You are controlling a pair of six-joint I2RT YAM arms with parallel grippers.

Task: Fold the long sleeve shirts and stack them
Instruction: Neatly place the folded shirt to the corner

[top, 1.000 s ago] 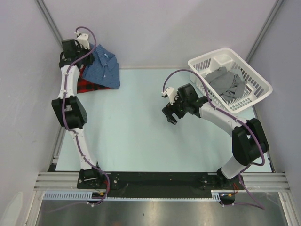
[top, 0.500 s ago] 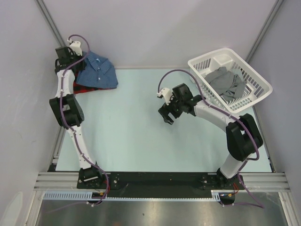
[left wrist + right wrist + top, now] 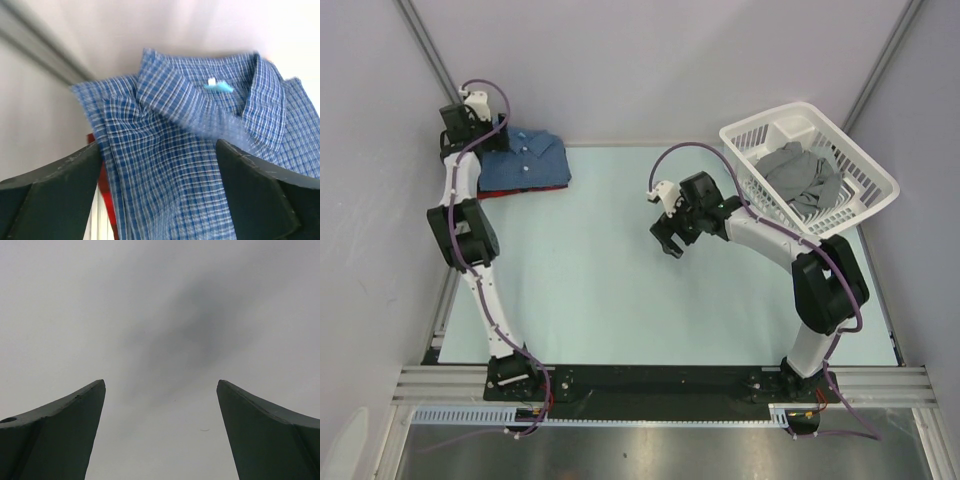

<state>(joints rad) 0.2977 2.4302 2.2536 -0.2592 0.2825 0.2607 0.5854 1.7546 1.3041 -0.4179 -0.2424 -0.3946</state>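
The blue check shirt (image 3: pixel 528 162) lies folded on the red plaid shirt (image 3: pixel 490 190) at the far left corner of the tabletop (image 3: pixel 600 290). The left hand (image 3: pixel 159 144) hovers by its collar, fingers wide, holding nothing. The right hand (image 3: pixel 670 238) hangs wide and empty over mid-tabletop. The left hand should probably lift straight up, clear of the collar, so the stack isn't dragged askew.

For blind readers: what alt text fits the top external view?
A blue check shirt lies atop a red plaid shirt at the far left of the table, the open left gripper beside it. The open right gripper hangs mid-table near a white basket of grey cloth.
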